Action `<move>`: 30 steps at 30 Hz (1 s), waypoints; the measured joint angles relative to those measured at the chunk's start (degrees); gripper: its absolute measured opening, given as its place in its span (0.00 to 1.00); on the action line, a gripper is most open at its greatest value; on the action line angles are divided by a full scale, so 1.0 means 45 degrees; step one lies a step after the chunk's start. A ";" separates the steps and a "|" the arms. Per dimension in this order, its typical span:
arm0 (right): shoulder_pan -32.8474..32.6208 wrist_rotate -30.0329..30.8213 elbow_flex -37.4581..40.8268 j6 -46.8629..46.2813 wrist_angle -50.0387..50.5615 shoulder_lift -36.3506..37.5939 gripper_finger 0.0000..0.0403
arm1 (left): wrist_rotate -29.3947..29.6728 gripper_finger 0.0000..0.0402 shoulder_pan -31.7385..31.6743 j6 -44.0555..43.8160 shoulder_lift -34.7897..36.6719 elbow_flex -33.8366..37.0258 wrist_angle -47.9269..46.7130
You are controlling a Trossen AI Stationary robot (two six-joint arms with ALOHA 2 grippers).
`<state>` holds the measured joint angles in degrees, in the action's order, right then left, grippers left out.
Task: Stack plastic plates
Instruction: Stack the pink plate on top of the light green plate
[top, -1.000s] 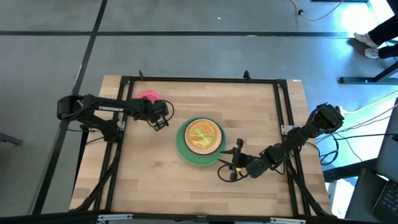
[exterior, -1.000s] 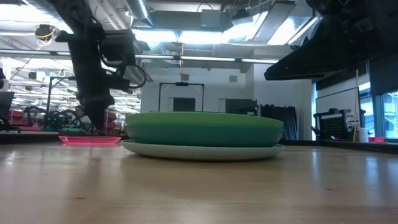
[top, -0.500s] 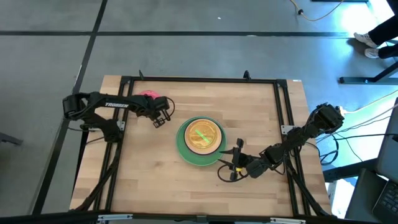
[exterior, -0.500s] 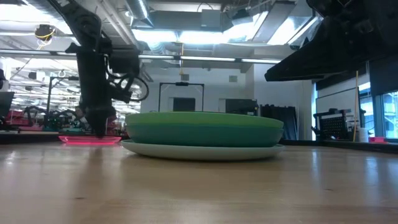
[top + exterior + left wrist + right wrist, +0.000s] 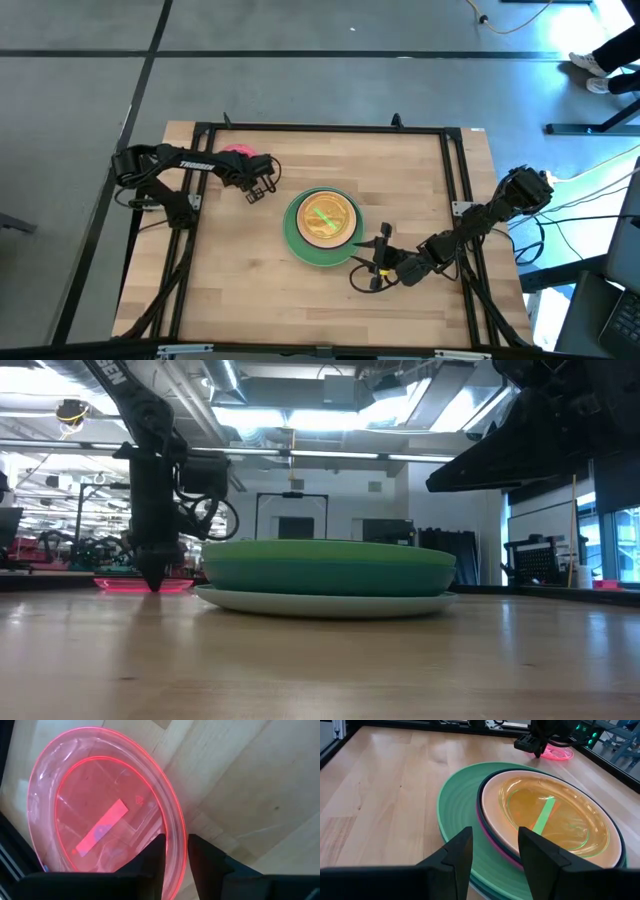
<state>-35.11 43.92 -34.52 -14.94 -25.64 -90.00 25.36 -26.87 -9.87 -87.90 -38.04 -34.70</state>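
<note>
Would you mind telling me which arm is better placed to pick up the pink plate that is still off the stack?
The left. Its tool already straddles the pink plate's rim, only slightly open. The right tool waits open beside the stack, across the table from that plate.

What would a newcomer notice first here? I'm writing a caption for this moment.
The stack of plates at the table's middle, green at the rim and orange on top. Next, the lone red-pink plate near the far left edge, with the left gripper straddling its rim. The right gripper waits open beside the stack.
</note>
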 joint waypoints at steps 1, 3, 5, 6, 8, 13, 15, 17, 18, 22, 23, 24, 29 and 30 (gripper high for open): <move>0.0000 0.0000 0.0000 -0.0005 0.0004 0.0000 0.37 | -0.0005 0.19 0.0000 0.0000 -0.0005 0.0005 0.0005; 0.0000 0.0000 0.0000 -0.0005 0.0007 0.0000 0.37 | -0.0042 0.16 -0.0002 0.0000 -0.0008 0.0013 0.0009; 0.0000 0.0000 0.0000 -0.0005 0.0007 0.0000 0.37 | -0.0082 0.11 0.0000 0.0005 -0.0014 0.0014 0.0022; 0.0000 0.0000 0.0000 -0.0005 0.0007 0.0000 0.37 | -0.0104 0.09 0.0000 0.0007 -0.0017 0.0019 0.0036; 0.0000 0.0000 0.0000 -0.0005 0.0005 0.0000 0.37 | -0.0054 0.04 0.0003 0.0008 -0.0026 0.0024 0.0055; 0.0000 0.0000 0.0000 -0.0005 0.0003 0.0000 0.37 | 0.0201 0.01 0.0215 0.0077 -0.0052 0.0048 0.0120; 0.0000 0.0000 0.0000 -0.0008 0.0002 0.0000 0.37 | 0.0320 0.01 0.0334 0.0155 -0.0063 0.0051 0.0119; 0.0000 0.0000 0.0000 -0.0007 0.0002 0.0000 0.37 | 0.0383 0.01 0.0479 0.0286 -0.0068 0.0055 0.0118; 0.0000 0.0000 0.0000 -0.0009 0.0002 0.0000 0.37 | 0.0409 0.01 0.0557 0.0291 -0.0068 0.0058 0.0111; 0.0000 0.0000 0.0000 -0.0010 0.0002 0.0000 0.37 | 0.0517 0.01 0.1042 0.0238 -0.0077 -0.0118 -0.0322; 0.0000 0.0000 0.0000 -0.0010 0.0002 0.0000 0.37 | 0.0520 0.01 0.1193 0.0227 -0.0074 -0.0211 -0.0479; 0.0000 0.0000 0.0000 -0.0008 0.0002 0.0000 0.37 | 0.0517 0.01 0.1351 0.0205 -0.0061 -0.0301 -0.0621; 0.0000 0.0000 0.0000 -0.0005 0.0002 0.0000 0.37 | 0.0550 0.01 0.2344 -0.0120 -0.0048 -0.0931 -0.1329; 0.0000 0.0000 0.0000 -0.0005 0.0002 0.0000 0.37 | 0.0549 0.01 0.2572 -0.0121 -0.0048 -0.1075 -0.1419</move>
<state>-35.11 43.92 -34.52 -14.96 -25.63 -90.00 27.83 -15.30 -10.41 -88.12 -42.88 -41.08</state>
